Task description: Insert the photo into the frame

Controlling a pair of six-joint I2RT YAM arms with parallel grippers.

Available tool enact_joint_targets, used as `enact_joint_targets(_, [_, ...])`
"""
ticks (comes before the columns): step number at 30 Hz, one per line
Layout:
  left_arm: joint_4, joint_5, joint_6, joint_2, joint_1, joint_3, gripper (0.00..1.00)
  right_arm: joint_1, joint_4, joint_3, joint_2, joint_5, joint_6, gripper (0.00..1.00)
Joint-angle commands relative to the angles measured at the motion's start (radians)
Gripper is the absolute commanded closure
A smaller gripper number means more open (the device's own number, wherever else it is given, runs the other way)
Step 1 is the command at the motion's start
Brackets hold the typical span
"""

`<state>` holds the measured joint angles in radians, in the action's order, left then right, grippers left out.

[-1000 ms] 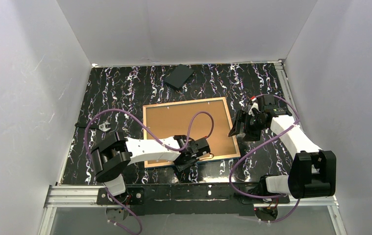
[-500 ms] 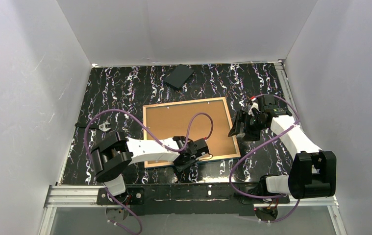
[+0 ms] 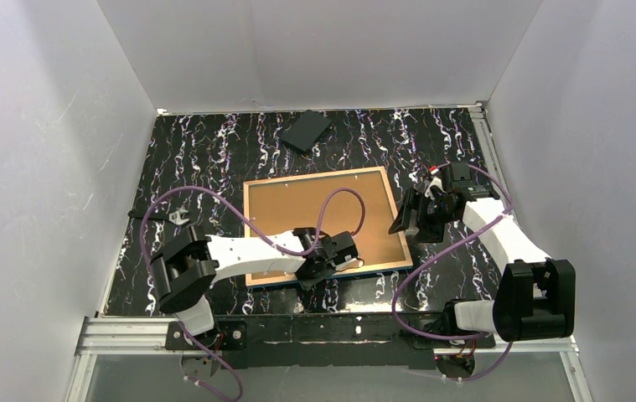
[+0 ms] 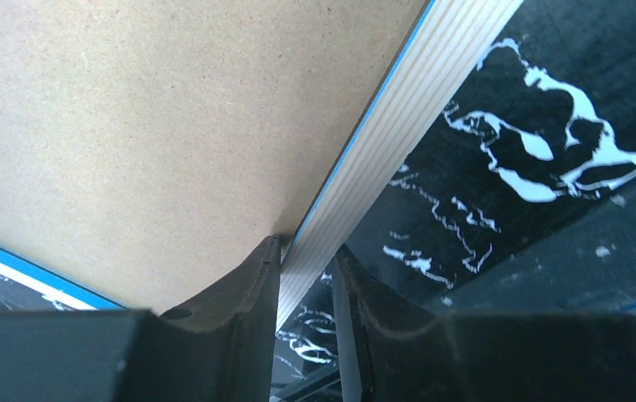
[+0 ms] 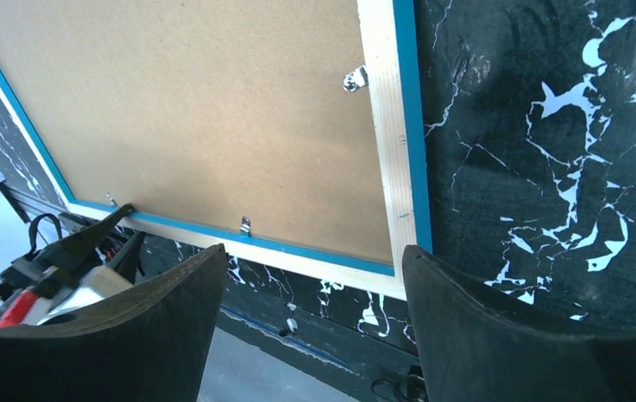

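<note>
Near frame (image 5: 379, 167) edge under left hand (image 3: 318, 270)

**Matt board, bare wood, marbled tabletop**

Between the matt black plastic fingers (image 4: 243, 285) of the left gripper (image 4: 306, 247) runs the frame (image 4: 398, 126) rail: pale bare wood, finely ribbed, with a painted blue edge. Alongside is the backing board (image 4: 130, 109), matt brown fibreboard, faintly speckled. Under the right gripper (image 5: 312, 251) are small shiny metal tabs (image 5: 353, 79) and the table (image 5: 549, 126), smooth black with white veining.

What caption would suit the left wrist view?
Left gripper pinches the frame by its pale edge; brown backing board beside, marbled table beneath.
</note>
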<state>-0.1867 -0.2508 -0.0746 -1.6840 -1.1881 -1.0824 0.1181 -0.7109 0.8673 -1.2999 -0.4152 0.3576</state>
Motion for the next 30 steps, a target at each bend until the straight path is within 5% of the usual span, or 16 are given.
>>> enact_joint_targets(1, [-0.219,-0.031,-0.001,0.130,0.020,-0.051,1.00,-0.012,-0.055,-0.010,0.050,0.001,0.030,0.15])
enact_joint_targets(11, [-0.247,-0.056,0.025,0.283,0.036,-0.027,1.00,-0.081,0.004,-0.109,0.065,-0.257,0.065,0.13])
enact_joint_targets(19, [-0.243,-0.052,0.034,0.291,0.038,-0.026,1.00,-0.084,0.299,-0.298,0.060,-0.581,0.263,0.20])
enact_joint_targets(24, [-0.239,-0.061,0.032,0.302,0.038,-0.022,0.98,-0.083,0.307,-0.287,0.087,-0.599,0.296,0.43])
enact_joint_targets(26, [-0.232,-0.064,0.032,0.309,0.038,-0.018,0.93,-0.083,0.304,-0.280,0.098,-0.599,0.305,0.60])
enact_joint_targets(30, [-0.233,-0.056,0.039,0.325,0.038,-0.040,0.44,-0.083,0.299,-0.270,0.128,-0.610,0.339,0.93])
